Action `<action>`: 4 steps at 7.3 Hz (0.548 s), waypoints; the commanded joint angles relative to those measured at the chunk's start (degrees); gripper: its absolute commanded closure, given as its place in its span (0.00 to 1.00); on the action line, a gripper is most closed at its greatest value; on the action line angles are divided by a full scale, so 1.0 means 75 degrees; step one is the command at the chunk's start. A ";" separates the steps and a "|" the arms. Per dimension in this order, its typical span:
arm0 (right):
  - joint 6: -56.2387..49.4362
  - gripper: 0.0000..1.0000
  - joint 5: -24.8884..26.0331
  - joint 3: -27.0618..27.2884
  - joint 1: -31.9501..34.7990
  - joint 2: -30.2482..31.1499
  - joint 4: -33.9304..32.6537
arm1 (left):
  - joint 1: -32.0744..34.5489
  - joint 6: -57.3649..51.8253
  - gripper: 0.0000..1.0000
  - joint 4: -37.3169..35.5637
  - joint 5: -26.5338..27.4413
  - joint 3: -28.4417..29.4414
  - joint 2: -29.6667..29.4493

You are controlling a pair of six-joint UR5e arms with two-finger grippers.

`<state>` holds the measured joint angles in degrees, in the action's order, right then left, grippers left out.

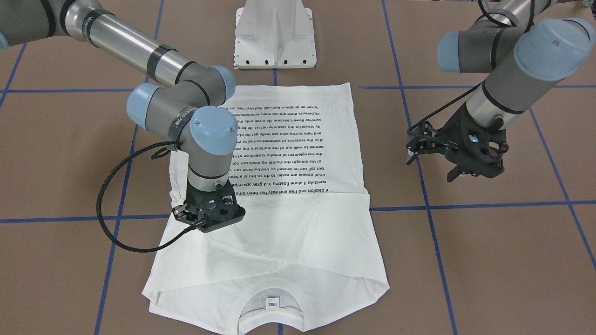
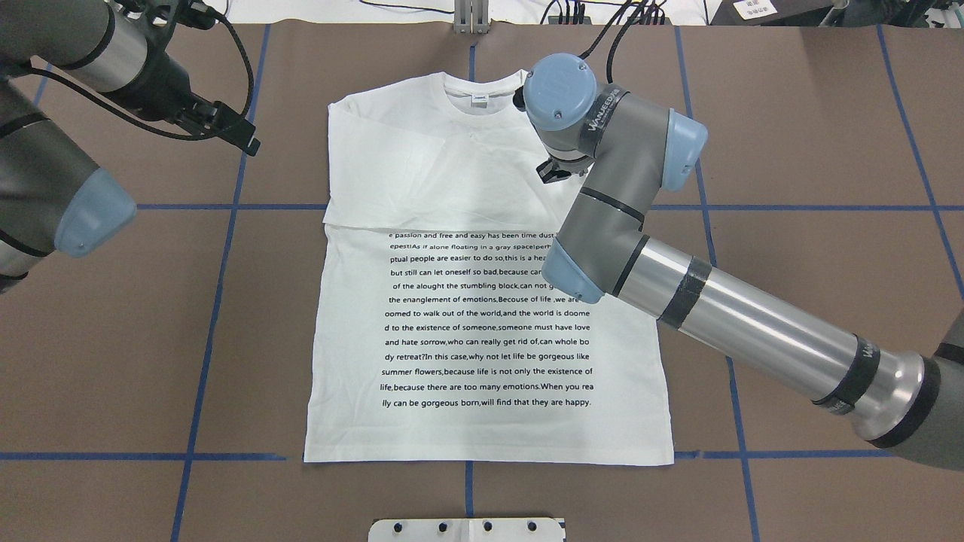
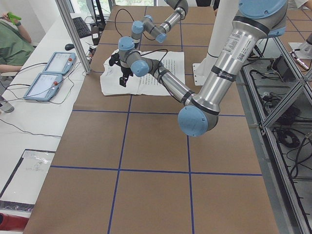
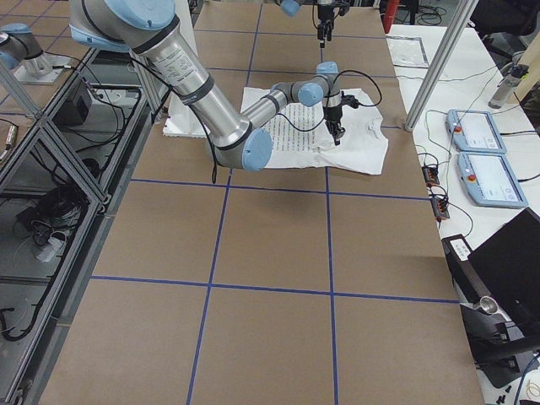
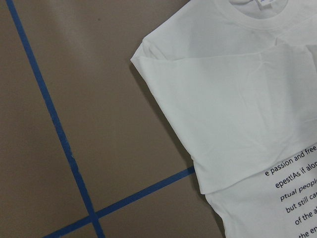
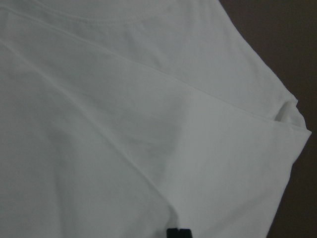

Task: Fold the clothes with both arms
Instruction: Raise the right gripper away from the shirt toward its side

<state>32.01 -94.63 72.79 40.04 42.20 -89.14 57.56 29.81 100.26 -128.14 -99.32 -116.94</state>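
The brown paper-covered counter (image 2: 813,150), gridded with blue tape, carries the white short-sleeved cotton T-shirt (image 2: 489,429) flat at its middle. The shirt lies print side up with both sleeves folded in across the chest, its ribbed neck toward the far edge from the robot. It looks light, soft and limp, so it would likely sag and crease wherever it is unsupported. The shoulder or hem corners, pinched through both layers, seem the surest holds. The silver-and-grey right arm (image 2: 753,316) reaches over the chest, with its black gripper (image 1: 207,218) pointing down just above the folded sleeve. The tips appear drawn together, with no cloth seen between them. The left arm (image 2: 98,60) hangs well off the shirt's side, and its black gripper (image 1: 430,167) is spread wide and empty. The black printed text (image 2: 486,327) ends "lly can be gorgeous born,will find that they are happy." The small neck label (image 1: 273,303) bears blue print too small to read.
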 commanded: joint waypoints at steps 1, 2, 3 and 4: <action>-0.0097 1.00 0.0032 0.0010 0.0110 0.0104 0.0014 | -0.0011 0.0102 0.00 0.0002 0.0000 -0.0046 -0.0005; -0.0097 1.00 0.0032 -0.0025 0.0111 0.0104 0.0026 | -0.0023 0.0115 0.00 0.0003 0.0000 -0.0058 -0.0006; 0.0043 0.13 0.0032 -0.0049 0.0111 0.0116 0.0084 | -0.0023 0.0115 0.00 0.0003 0.0000 -0.0047 -0.0006; 0.0137 0.00 -0.0015 -0.0049 0.0111 0.0127 0.0108 | -0.0023 0.0115 0.00 0.0003 0.0000 -0.0046 -0.0006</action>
<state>32.14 -94.47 72.52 40.83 43.04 -88.63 57.42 30.63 100.28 -128.15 -99.68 -116.98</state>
